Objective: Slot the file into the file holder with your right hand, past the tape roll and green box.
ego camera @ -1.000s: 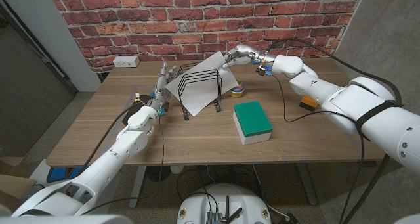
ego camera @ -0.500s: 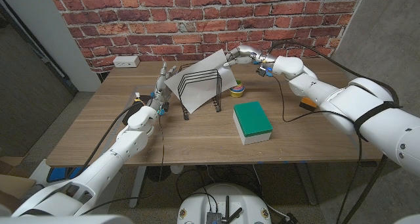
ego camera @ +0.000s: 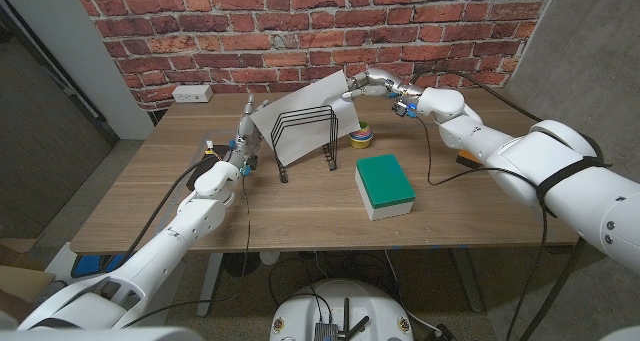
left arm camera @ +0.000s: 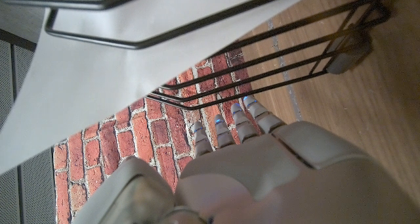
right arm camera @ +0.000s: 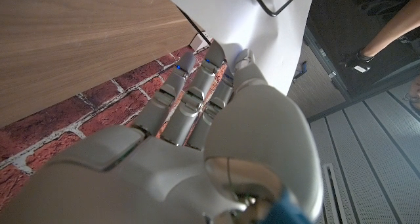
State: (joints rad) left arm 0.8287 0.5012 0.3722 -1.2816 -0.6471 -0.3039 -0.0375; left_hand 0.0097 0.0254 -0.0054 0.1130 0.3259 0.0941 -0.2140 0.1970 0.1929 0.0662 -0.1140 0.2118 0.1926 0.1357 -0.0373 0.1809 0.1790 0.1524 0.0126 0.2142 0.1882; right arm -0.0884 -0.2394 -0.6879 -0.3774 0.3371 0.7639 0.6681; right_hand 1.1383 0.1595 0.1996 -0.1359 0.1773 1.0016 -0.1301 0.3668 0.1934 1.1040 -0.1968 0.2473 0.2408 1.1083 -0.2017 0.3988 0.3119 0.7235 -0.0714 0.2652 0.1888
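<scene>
— Over the black wire file holder (ego camera: 303, 133), what is the right hand (ego camera: 368, 83) doing?
— It pinches the upper corner of the white file (ego camera: 300, 99) between thumb and fingers. In the right wrist view the fingers (right arm camera: 197, 86) lie pressed side by side along the sheet (right arm camera: 262, 40), the thumb on its other face.
— Where does the file sit?
— Tilted, its lower part down among the wire dividers of the holder, its upper edge rising toward the brick wall (ego camera: 300, 26). The left wrist view shows the sheet (left arm camera: 131, 53) passing behind the black wires (left arm camera: 275, 60).
— And the left hand (ego camera: 246, 131)?
— It is just beside the holder's left end, holding nothing. Its fingers (left arm camera: 226, 129) point toward the brick wall, close together but slightly parted. Whether it touches the wire I cannot tell.
— The other things?
— A tape roll (ego camera: 363, 137), striped in several colours, lies just right of the holder, under the right forearm. The green box (ego camera: 384, 184), with white sides, sits nearer the table's front edge, apart from both. A white power strip (ego camera: 191, 94) lies by the wall on the wooden table (ego camera: 150, 201).
</scene>
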